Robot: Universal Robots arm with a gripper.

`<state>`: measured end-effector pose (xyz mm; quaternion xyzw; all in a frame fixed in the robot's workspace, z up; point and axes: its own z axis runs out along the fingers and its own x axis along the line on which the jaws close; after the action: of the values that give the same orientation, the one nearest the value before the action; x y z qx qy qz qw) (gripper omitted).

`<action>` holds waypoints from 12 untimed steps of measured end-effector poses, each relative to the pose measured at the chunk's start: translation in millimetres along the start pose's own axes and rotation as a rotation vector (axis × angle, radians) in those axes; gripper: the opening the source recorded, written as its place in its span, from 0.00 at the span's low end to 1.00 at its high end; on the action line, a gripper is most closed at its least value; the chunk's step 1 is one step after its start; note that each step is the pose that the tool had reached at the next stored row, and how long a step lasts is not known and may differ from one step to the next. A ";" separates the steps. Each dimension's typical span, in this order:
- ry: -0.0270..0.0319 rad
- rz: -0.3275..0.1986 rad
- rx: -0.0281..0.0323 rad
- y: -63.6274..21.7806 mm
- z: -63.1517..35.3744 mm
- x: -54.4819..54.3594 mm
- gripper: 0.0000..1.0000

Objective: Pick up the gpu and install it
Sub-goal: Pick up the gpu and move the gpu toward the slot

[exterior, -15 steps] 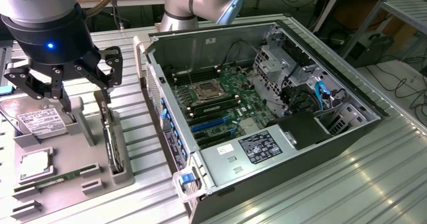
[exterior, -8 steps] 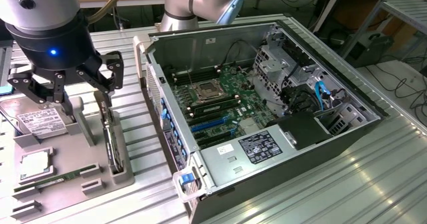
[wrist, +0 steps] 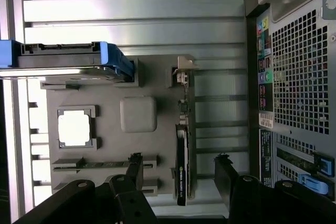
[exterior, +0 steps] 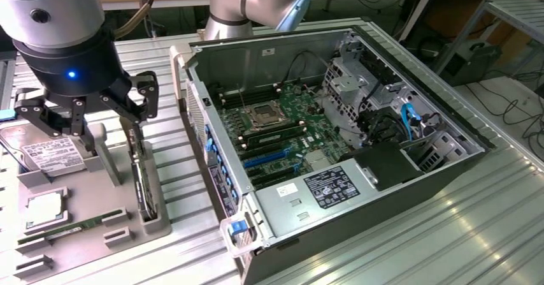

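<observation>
Hand [wrist: 179, 174] is spread wide and empty, hovering over the tray [wrist: 105, 135]. The gpu [wrist: 182, 166] stands on edge in its slot right below the gap between the 2 fingers. Best bet: drop straight down with the card centred, pinch the flat faces squarely, and stay clear of the hard drive [wrist: 68, 59] off to one side.

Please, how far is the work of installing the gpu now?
Nothing looks done yet: the gpu stands on its edge in the grey holder, outside the open computer case. In hand: the open pincer hangs over the gpu, holding nothing. Left: the grasp, the lift and the installing.
</observation>
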<state>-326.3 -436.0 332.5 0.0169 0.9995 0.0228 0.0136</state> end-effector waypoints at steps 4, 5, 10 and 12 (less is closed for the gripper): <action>0.0000 0.000 0.0000 -0.7 4.8 0.1 0.66; 0.0000 0.000 0.0000 -0.9 5.7 0.1 0.66; 0.0003 0.000 0.0000 -1.5 10.9 0.3 0.66; 0.0003 0.000 0.0000 -1.7 13.3 0.3 0.66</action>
<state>-326.3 -437.1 319.1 0.0169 0.9995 0.0229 0.0134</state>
